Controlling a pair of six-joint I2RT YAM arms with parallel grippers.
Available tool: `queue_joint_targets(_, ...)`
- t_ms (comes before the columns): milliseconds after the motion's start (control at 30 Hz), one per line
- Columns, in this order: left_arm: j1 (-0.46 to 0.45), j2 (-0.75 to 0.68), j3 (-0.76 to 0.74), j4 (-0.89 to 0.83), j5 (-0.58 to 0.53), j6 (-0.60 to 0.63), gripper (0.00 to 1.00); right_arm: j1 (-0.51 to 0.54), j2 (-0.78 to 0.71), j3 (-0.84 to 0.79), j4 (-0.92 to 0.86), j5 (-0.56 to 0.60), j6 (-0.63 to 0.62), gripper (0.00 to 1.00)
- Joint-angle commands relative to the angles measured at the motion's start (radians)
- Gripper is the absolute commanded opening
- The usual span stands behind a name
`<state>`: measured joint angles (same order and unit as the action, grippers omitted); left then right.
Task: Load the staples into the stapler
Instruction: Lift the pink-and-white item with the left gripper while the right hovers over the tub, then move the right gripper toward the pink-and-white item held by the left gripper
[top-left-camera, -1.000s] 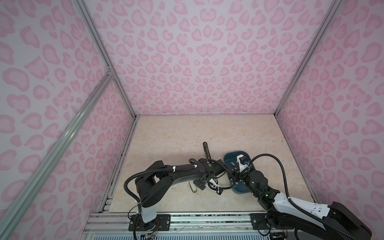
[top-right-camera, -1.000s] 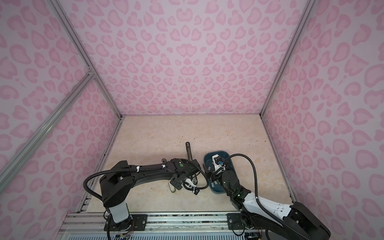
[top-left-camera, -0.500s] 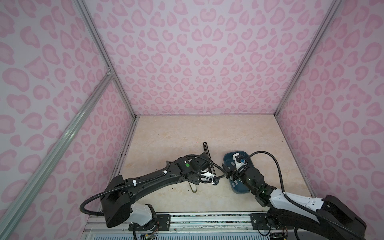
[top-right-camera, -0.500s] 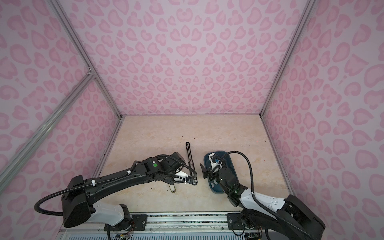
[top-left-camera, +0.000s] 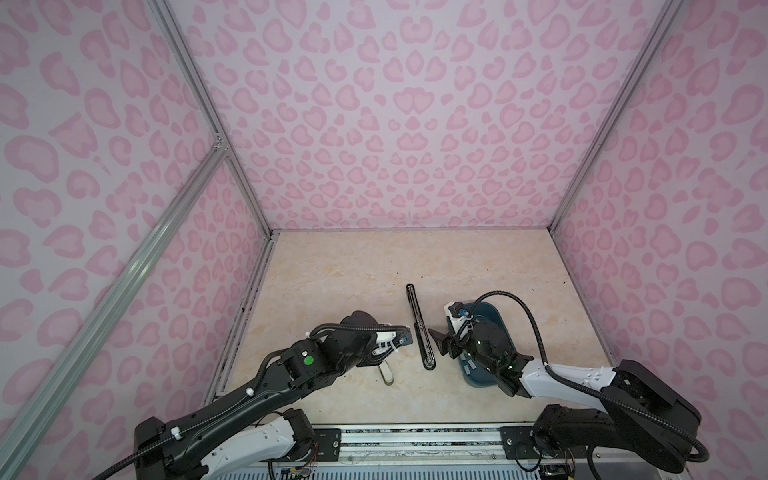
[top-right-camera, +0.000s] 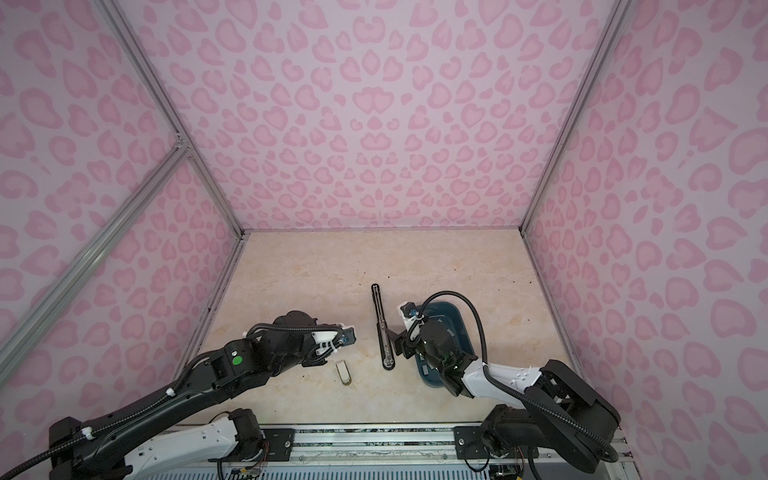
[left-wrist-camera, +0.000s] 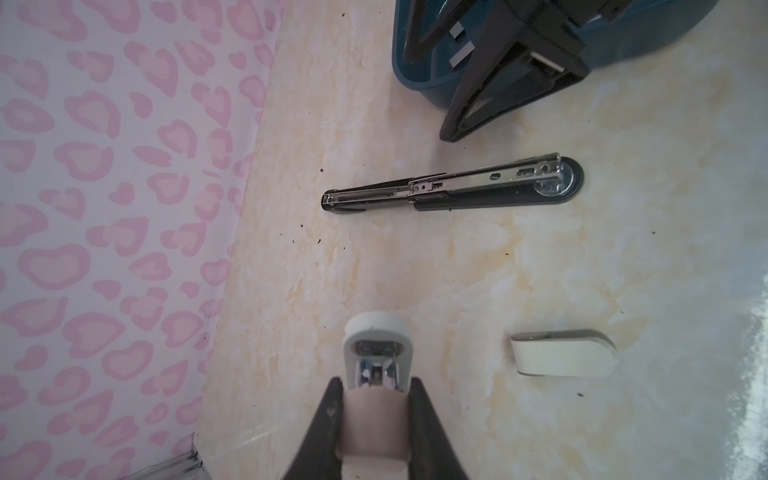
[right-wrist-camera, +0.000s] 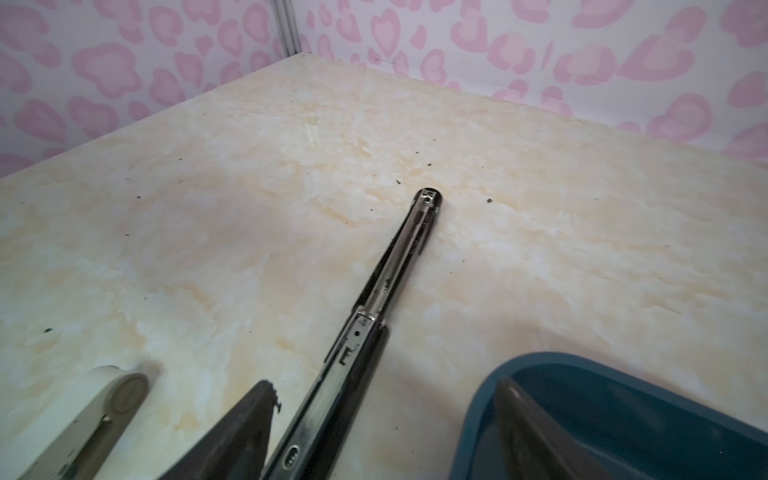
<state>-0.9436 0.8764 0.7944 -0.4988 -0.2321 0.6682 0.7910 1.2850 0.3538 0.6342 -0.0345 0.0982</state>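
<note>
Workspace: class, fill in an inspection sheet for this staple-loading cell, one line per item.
Surface: beige marbled table, dark specks.
Job's things: black stapler opened flat; grey staples in blue tray.
Clutter: spare beige stapler lying loose.
End effectors: left end effector shut on beige stapler; right end effector open, empty, beside tray.
Cables: black cable loops above tray.
Surroundings: pink heart-print walls, aluminium frame.
</note>
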Motion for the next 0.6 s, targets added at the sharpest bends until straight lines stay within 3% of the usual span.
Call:
queue_joint_targets(0, 0.001, -0.109, -0.036, 0.106, 0.134, -0.055, 0.04, 0.118, -0.036, 0.042, -0.028, 0.051, -0.021, 0.83)
queue_joint_targets(133, 0.0, -0.203, -0.088, 0.147, 0.16, -0.08, 0.04, 0.256, -0.137, 0.04, -0.019, 0.157, -0.054, 0.83)
queue_joint_targets(300, 0.0, -0.251, -0.14, 0.181, 0.247, -0.087, 0.04, 0.295, -0.242, 0.024, -0.006, 0.146, 0.015, 0.83)
queue_joint_targets(567, -0.003, -0.241, -0.172, 0.192, 0.286, -0.073, 0.04, 0.38, -0.2, 0.081, -0.036, 0.092, 0.032, 0.82)
